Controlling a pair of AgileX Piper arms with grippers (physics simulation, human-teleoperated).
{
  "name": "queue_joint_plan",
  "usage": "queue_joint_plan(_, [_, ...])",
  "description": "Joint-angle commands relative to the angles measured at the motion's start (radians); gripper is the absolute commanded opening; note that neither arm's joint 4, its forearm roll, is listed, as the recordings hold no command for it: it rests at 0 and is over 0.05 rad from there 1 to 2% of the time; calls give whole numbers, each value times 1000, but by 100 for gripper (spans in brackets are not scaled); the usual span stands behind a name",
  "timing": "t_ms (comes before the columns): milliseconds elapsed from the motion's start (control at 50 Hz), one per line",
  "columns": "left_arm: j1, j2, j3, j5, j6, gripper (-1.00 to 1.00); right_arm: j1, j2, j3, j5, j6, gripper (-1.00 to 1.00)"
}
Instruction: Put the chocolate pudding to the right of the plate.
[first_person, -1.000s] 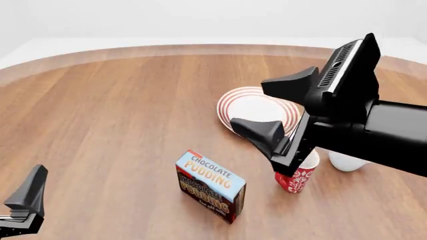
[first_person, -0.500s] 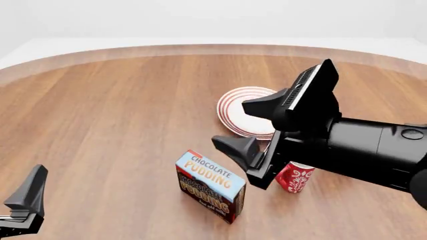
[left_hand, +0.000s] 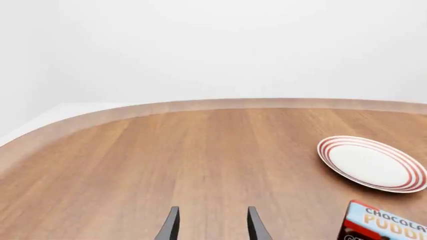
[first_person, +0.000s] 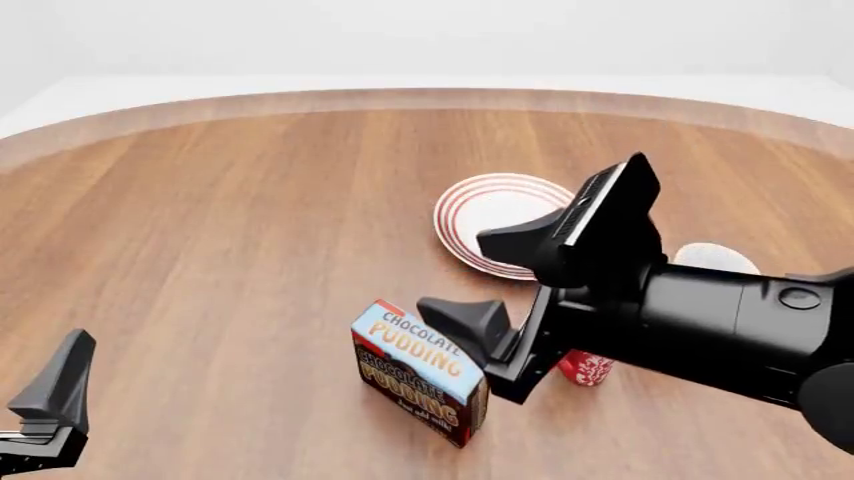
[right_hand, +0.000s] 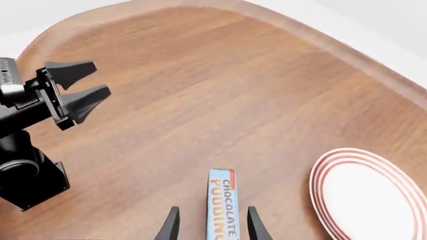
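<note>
While the chocolate pudding stands on the wooden table nearer the camera than the plate, the front view shows the right gripper spread wide just beside the carton, empty; a red patterned mug and a white mug are mostly hidden behind the arm. Only one finger of the left gripper shows there, at the table's near left corner. From the left wrist, that gripper's two fingertips stand apart over bare wood, holding nothing, with the pudding cut off at the frame's edge. From the right wrist, the carton sits end-on in line with the parted fingers, its lower half out of frame. The box looks light and stiff, likely best pinched across its narrow faces, though smooth card may slip.
</note>
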Motion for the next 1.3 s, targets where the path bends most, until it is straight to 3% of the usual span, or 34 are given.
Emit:
queue_joint_plan(20, [0,0,0,0,0,100,-11,11,32,-25,20,100])
queue_joint_plan(320, [0,0,0,0,0,100,-53,104,98,-125,36,100])
queue_joint_plan(1300, [0,0,0,0,0,100,-81,248,143,-233,25,100])
